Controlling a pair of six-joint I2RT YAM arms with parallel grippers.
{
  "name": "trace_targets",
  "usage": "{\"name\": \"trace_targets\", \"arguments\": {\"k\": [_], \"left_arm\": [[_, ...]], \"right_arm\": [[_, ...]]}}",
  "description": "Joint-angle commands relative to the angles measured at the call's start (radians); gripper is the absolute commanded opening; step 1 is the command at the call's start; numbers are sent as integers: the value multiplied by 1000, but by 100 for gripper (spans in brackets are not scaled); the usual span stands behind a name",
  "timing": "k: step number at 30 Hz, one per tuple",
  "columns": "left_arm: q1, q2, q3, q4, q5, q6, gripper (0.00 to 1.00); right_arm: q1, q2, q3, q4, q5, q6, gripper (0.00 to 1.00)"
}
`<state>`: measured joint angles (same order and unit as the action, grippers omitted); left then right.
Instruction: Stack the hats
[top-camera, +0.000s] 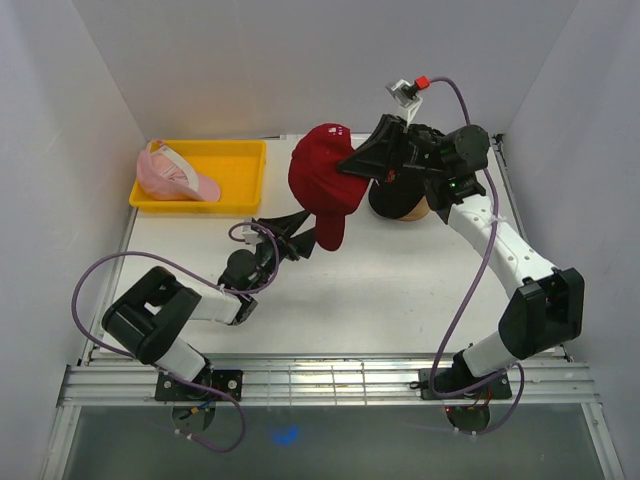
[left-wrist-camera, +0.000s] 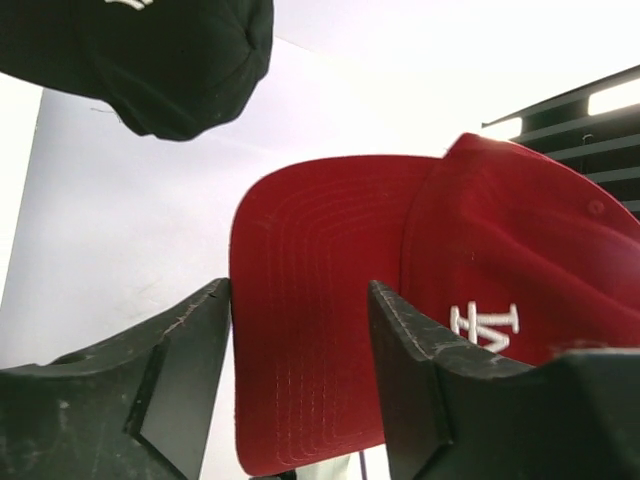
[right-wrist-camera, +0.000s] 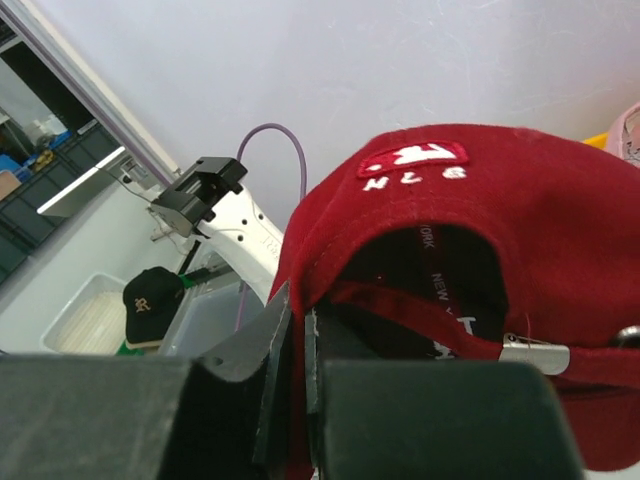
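Left arm (top-camera: 165, 315) folded at lower left, forearm reaching towards centre, left gripper (top-camera: 303, 228) fingers spread apart, right arm (top-camera: 505, 255) extended up right side, right gripper (top-camera: 347, 165) pinched onto red cap (top-camera: 318, 172), upper centre.

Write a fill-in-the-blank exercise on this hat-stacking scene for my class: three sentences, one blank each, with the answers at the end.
1. The cap that the right end effector holds in the air is ____ in colour.
2. The pink cap lies in the ____ tray.
3. The left end effector, near the raised cap's brim, is ____ and grips nothing.

Missing words: red; yellow; open.
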<state>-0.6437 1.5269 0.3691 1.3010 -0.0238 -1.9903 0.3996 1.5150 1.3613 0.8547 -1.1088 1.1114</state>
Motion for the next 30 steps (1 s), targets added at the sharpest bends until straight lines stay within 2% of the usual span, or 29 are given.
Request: {"name": "trace_targets", "arguments": {"k": [1, 4, 8, 13, 24, 30], "left_arm": [[13, -16, 11, 225, -18, -186, 65], [22, -28, 17, 224, -14, -185, 60], [33, -68, 14, 216, -11, -177, 54], [38, -114, 10, 192, -13, -163, 51], [44, -194, 39, 139, 22, -134, 49], [44, -241, 39, 107, 22, -125, 47]], "right_arm": [[4, -70, -45, -72, -2, -114, 8], [5, -99, -74, -130, 0, -183, 8], [4, -139, -99, -294, 17, -300, 8], [2, -154, -120, -382, 55, -367, 8], [1, -99, -68, -474, 113, -415, 8], [-2, -35, -39, -390, 113, -331, 8]]}}
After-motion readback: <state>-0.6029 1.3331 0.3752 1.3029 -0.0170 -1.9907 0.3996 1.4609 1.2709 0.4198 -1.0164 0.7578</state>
